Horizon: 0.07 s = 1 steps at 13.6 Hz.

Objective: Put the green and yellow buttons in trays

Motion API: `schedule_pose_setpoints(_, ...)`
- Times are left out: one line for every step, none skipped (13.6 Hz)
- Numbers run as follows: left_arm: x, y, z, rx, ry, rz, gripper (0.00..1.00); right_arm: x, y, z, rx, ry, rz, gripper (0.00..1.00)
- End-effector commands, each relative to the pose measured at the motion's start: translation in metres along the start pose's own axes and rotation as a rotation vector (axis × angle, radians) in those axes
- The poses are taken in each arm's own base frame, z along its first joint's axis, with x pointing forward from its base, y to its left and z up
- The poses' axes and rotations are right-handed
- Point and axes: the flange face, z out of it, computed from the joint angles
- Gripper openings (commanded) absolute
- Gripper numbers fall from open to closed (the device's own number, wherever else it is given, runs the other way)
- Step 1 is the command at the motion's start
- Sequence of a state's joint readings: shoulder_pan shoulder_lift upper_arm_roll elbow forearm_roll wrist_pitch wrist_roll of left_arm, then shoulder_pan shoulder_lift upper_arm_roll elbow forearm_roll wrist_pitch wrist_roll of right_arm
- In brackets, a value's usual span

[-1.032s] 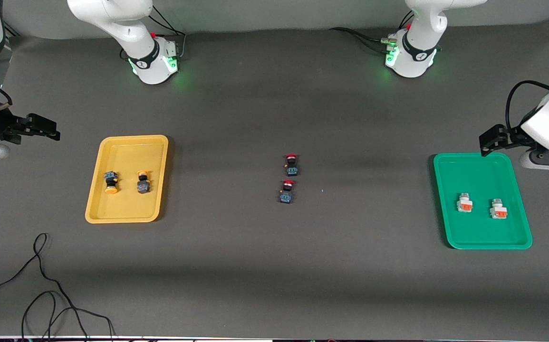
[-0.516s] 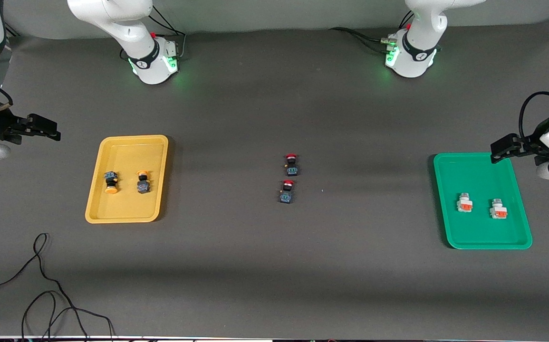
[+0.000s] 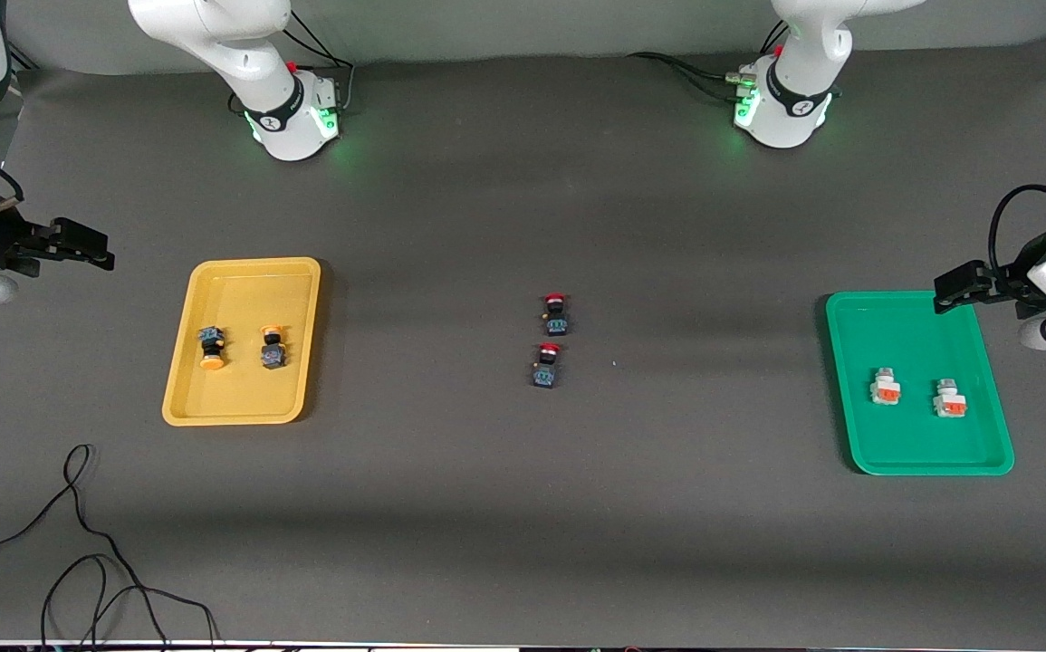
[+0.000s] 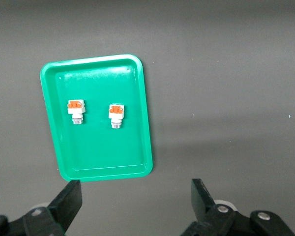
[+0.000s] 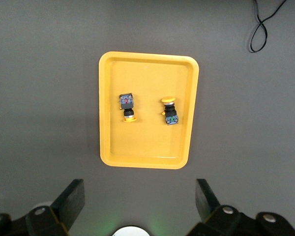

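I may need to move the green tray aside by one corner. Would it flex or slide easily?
The green tray looks thin-walled and shallow, so it is probably light and may flex if lifted by one corner. On the matte table it would likely slide when pushed. The two white-bodied buttons lie loose in it and could shift.

Left gripper (image 3: 955, 290) raised at the left arm's end of the table — fingers (image 4: 69, 200) spread wide, empty; right gripper (image 3: 88, 248) raised at the right arm's end — fingers (image 5: 73, 197) likewise spread, empty.
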<state>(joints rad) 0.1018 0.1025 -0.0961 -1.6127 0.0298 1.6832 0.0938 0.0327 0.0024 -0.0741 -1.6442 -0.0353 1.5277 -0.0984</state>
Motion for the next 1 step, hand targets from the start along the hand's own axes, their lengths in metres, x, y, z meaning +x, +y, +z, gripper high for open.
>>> schedule_pose_setpoints(-0.0001, -0.0016, -0.0094, -0.01, 0.002, 0.015, 0.99, 0.0024, -0.0007, -0.006, -0.008, 0.009, 0.015, 1.0)
